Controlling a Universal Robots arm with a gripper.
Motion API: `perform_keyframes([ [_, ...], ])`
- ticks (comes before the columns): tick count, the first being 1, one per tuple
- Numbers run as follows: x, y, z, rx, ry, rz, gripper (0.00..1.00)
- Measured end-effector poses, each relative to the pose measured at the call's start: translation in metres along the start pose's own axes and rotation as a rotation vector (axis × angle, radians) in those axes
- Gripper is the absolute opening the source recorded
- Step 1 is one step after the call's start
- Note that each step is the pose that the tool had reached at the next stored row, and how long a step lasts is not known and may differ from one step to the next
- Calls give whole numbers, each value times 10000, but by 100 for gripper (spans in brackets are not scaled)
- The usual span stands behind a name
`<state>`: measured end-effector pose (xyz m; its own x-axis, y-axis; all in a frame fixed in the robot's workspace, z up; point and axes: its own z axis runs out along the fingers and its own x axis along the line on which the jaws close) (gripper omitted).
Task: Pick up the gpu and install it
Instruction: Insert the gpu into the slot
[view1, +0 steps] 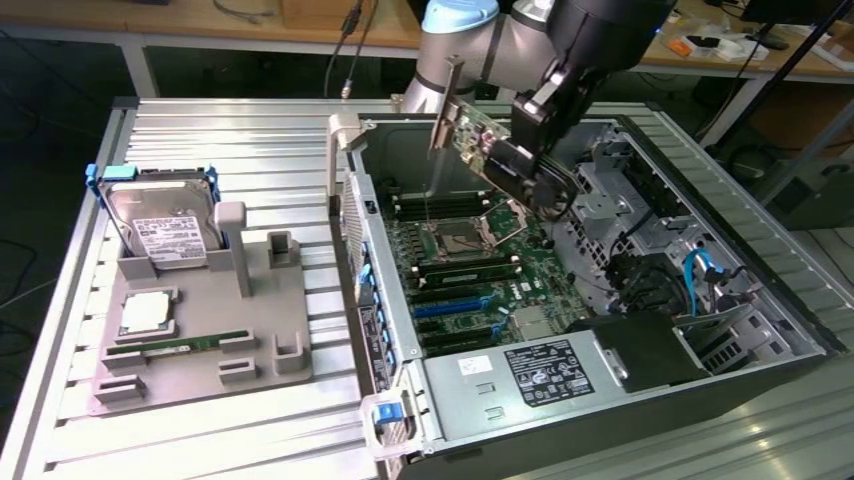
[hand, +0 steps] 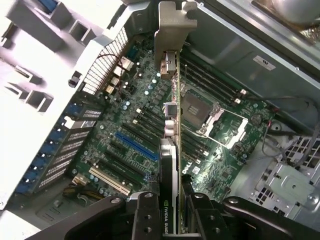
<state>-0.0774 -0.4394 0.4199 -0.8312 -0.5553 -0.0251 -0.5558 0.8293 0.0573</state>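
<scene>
Ribbed silver metal is forming the tabletop (view1: 227, 130), and an open computer case (view1: 787, 335) is lying on its side along the edge toward the exterior view's right. A grey fixture (view1: 200, 345) is sitting toward the opposite edge, carrying a hard drive (view1: 167, 225).

From where I'm standing, the gripper (view1: 523, 158) is hanging inside the case opening, well above the motherboard (view1: 467, 270). Its fingers (hand: 147, 215) are clamping the gpu (hand: 173, 125) from both faces. The card is hanging on edge in the air, touching nothing but the fingers, with its metal bracket (hand: 172, 30) pointing toward the case's rear wall.

The pick-up looks done, so the install step seems to be in hand. As I'm judging it, seating the card is calling for its connector edge to be squared up directly over an expansion slot, perhaps the blue slot (hand: 135, 145). The bracket would need to be meeting the rear openings, and the push would need to be straight, without tilt.
</scene>
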Motion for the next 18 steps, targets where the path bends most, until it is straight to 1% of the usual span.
perform_keyframes([
  [1,0,0,7,-50,-18,-223,27],
  [3,0,-1,16,-117,-49,-428,27],
  [4,-1,-1,22,-140,-50,-559,27],
  [5,-7,-6,29,-152,-37,-760,27],
  [6,-6,-7,44,-180,-31,-1065,27],
  [8,-7,-8,60,-207,-24,-1363,27],
  [11,-6,-11,96,-227,1,-1817,27],
  [16,-5,-14,155,-254,63,-2730,27],
  [17,-5,-15,165,-265,83,-3050,27],
  [18,-5,-15,168,-271,93,-3212,27],
])
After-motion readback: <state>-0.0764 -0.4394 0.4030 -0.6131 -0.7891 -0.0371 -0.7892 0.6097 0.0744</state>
